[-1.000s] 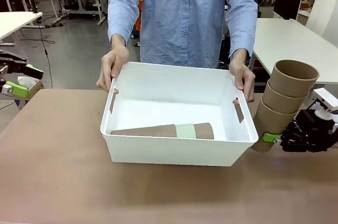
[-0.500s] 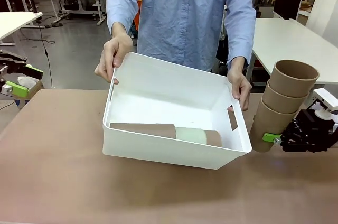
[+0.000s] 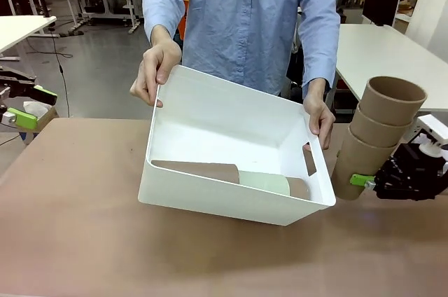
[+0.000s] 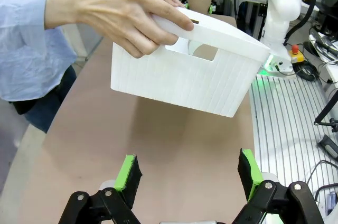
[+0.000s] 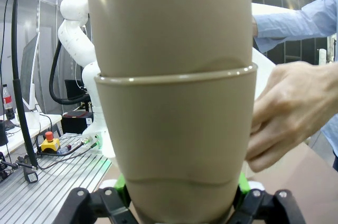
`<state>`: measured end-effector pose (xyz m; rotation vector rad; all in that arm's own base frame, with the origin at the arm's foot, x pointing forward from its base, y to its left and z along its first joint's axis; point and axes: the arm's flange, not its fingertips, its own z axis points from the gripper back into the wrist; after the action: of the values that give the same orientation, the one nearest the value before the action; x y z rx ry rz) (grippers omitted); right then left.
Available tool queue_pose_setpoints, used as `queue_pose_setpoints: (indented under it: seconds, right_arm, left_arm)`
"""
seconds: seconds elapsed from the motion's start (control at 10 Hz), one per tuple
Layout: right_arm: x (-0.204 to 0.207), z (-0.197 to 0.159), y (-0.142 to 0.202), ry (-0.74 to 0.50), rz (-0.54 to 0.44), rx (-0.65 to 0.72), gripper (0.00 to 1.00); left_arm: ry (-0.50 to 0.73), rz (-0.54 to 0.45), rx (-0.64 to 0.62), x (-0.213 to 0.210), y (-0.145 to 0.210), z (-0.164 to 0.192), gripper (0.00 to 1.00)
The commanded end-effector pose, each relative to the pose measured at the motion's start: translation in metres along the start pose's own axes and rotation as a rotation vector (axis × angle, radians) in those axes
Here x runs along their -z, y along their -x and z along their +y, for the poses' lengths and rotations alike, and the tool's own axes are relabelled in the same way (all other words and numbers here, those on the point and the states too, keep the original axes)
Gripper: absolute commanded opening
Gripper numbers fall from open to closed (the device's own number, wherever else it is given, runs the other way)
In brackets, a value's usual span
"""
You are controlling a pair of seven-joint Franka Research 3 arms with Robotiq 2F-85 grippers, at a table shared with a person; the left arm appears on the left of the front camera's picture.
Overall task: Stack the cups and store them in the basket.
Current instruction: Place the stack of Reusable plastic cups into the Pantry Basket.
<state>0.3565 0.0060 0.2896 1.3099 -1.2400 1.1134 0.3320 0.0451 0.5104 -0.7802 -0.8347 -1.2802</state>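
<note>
Brown cups (base hidden) over fingers

Person's head cut off by top edge in front view. Cups lying in the basket: lower parts hidden behind its near wall, count of the brown ones can't be told. Right gripper: far finger hidden behind the stack of cups; arm cut off at right edge. In right wrist view the stack runs past the top edge, its base hidden between the fingers, pads barely peek out either side. Left gripper cut by left edge in front view. Left wrist view: basket's inside hidden, person's hand covers part of the rim, distant cups behind it cut by top edge.
</note>
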Motion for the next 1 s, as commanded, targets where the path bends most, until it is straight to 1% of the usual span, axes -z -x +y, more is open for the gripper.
queue_pose_setpoints:
  seconds: [0.0, 0.2, 0.3, 0.5, 0.6, 0.7, 0.8, 0.9]
  right_arm:
    - [-0.002, 0.020, -0.055, 0.031, -0.003, 0.035, 0.84]
    - [0.003, 0.033, -0.103, 0.078, 0.076, 0.075, 0.84]
    - [0.010, 0.039, -0.126, 0.101, 0.135, 0.092, 0.84]
    - [0.035, 0.049, -0.169, 0.163, 0.261, 0.119, 0.84]
    - [0.051, 0.046, -0.186, 0.194, 0.322, 0.114, 0.84]
    - [0.067, 0.045, -0.198, 0.213, 0.387, 0.110, 0.84]
    - [0.090, 0.037, -0.209, 0.229, 0.451, 0.104, 0.84]
    - [0.109, 0.032, -0.212, 0.235, 0.506, 0.103, 0.84]
  left_arm:
    - [0.004, -0.005, -0.008, 0.000, -0.004, 0.001, 0.96]
    - [0.004, -0.005, -0.008, 0.000, -0.004, 0.001, 0.96]
    - [0.004, -0.005, -0.008, 0.000, -0.004, 0.001, 0.96]
    - [0.004, -0.005, -0.008, 0.000, -0.004, 0.001, 0.96]
    - [0.004, -0.005, -0.008, 0.000, -0.004, 0.001, 0.96]
    - [0.004, -0.005, -0.008, 0.000, -0.004, 0.001, 0.96]
    - [0.004, -0.005, -0.008, 0.000, -0.004, 0.001, 0.96]
    - [0.004, -0.005, -0.008, 0.000, -0.004, 0.001, 0.96]
